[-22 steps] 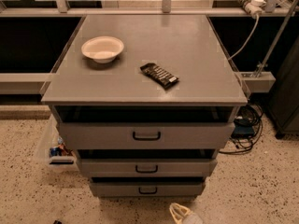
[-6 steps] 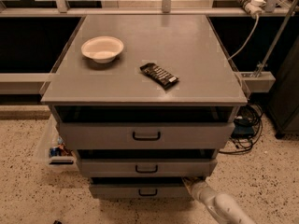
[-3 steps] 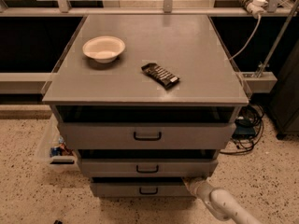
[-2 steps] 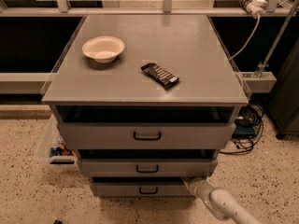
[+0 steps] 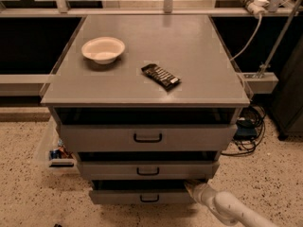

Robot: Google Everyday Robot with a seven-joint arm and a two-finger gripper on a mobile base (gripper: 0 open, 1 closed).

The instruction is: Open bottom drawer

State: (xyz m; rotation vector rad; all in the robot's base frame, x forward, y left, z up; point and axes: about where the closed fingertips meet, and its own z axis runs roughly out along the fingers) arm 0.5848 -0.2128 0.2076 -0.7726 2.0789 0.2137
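Note:
The bottom drawer [image 5: 118, 196] is the lowest and narrowest grey front of the grey cabinet, with a small black loop handle [image 5: 149, 198]. It stands out a little from the cabinet, with a dark gap above it. My white arm comes in from the lower right. My gripper [image 5: 190, 187] is at the drawer's upper right corner, right of the handle, partly hidden in the shadow under the middle drawer [image 5: 147, 170].
The top drawer [image 5: 147, 137] is the widest. On the cabinet top [image 5: 199, 56] lie a white bowl [image 5: 103, 49] and a dark snack bar [image 5: 161, 75]. Cables [image 5: 246, 131] lie at the right, a plastic box [image 5: 53, 150] at the left, on speckled floor.
Since the earliest frame my arm has come in from the lower right to the bottom drawer's right corner. Over the last second it has been pulling the drawer out.

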